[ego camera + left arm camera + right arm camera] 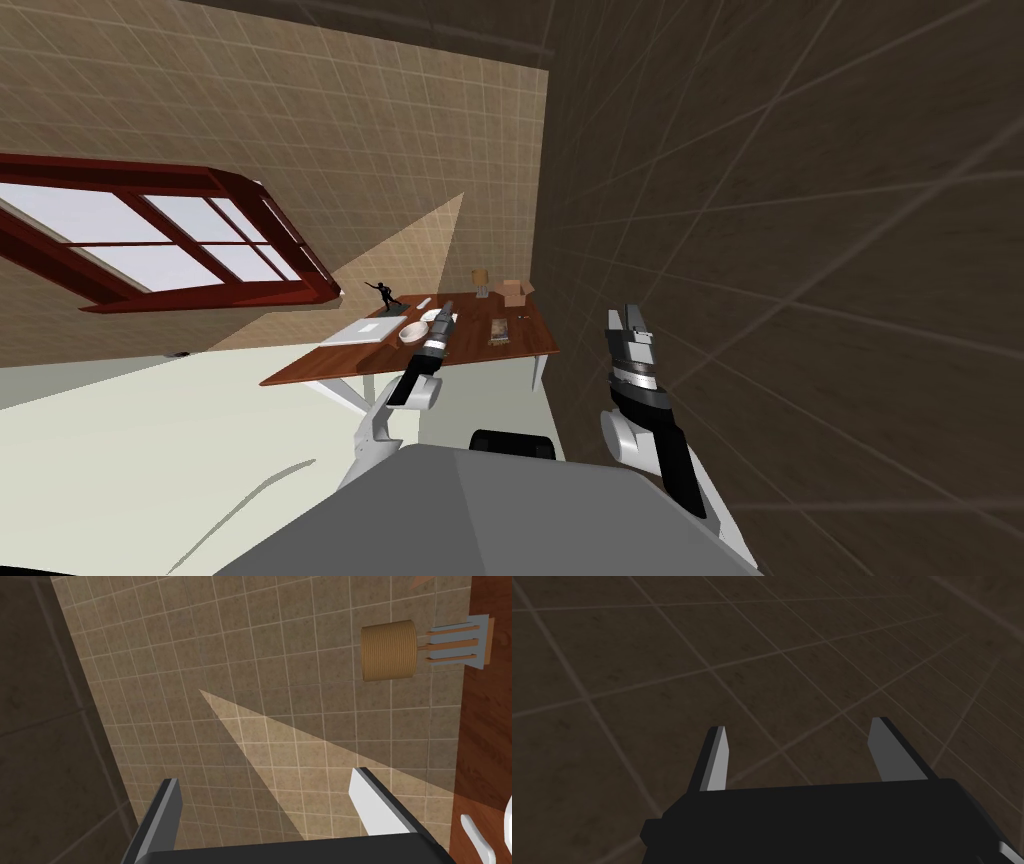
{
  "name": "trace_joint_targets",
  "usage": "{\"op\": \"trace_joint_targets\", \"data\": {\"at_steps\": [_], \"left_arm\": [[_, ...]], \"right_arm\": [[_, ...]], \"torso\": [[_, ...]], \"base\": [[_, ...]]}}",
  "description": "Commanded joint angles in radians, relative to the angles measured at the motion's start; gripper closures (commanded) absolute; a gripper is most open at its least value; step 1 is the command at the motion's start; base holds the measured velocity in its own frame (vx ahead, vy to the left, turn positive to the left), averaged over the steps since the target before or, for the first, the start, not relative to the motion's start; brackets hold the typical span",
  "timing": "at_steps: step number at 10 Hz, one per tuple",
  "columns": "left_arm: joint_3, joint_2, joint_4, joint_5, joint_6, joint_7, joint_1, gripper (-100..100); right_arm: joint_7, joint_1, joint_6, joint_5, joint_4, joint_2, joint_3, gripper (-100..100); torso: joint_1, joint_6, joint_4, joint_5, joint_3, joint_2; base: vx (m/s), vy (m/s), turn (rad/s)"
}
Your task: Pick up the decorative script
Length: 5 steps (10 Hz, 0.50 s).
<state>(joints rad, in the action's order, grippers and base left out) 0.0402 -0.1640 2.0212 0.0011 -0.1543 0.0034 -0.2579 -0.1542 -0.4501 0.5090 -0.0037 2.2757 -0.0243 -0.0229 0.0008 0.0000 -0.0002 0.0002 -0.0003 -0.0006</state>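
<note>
Both grippers stand open, empty: my left gripper (447, 309) over the table (330, 364), right gripper (630, 318) aside. Decorative script (500, 331) (probably that brown slab near my left) risks being shoved by a low approach.

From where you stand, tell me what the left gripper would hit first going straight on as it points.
Most likely the tan tiled wall, dead ahead between the open fingers of the left gripper. The lamp and wooden table lie off to one side.
</note>
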Motion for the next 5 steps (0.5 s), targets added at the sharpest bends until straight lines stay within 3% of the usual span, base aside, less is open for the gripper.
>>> {"op": "trace_joint_targets", "data": {"at_steps": [1,4,5], "left_arm": [[-0.002,-0.002,-0.022,0.000,0.031,0.006,0.015,-100],[-0.008,-0.011,-0.092,0.000,0.111,0.028,0.079,-100],[-0.008,-0.011,-0.092,0.000,0.133,0.028,0.079,-100]], "right_arm": [[0.000,0.000,0.000,0.000,0.000,0.000,0.000,0],[0.000,0.000,0.000,0.000,0.000,0.000,0.000,0],[0.000,0.000,0.000,0.000,0.000,0.000,0.000,0]], "torso": [[0.000,0.000,0.000,0.000,0.000,0.000],[0.000,0.000,0.000,0.000,0.000,0.000],[0.000,0.000,0.000,0.000,0.000,0.000]], "base": [[0.002,0.008,-0.013],[0.002,0.008,-0.018],[0.004,0.008,-0.014]]}}
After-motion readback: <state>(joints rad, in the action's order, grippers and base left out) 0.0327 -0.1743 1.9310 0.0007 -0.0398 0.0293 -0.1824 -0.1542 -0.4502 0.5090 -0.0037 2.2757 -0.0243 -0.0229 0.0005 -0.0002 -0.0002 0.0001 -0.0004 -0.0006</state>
